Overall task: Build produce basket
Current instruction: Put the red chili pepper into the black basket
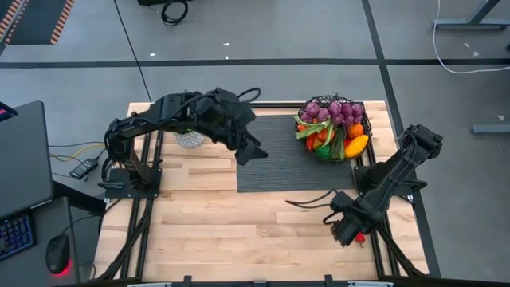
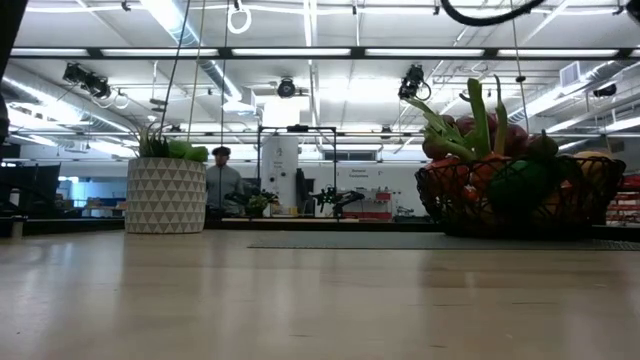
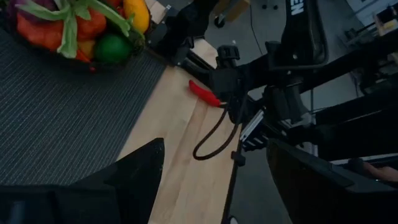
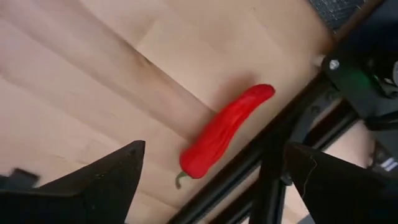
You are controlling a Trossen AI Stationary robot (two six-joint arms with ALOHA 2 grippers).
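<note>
Directly beneath the right claw (image 4: 211, 180), spread wide, a red chilli (image 4: 224, 132) lay lengthwise along the table (image 4: 93, 81) edge.

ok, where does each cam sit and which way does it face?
High: overhead, straight down; both arms, basket.
Low: table height, level across; plant pot, no arms.
Left wrist: past the open left claw toward the right arm.
Right wrist: open right claw above red chilli.
Shared: both wrist views show the chilli.
</note>
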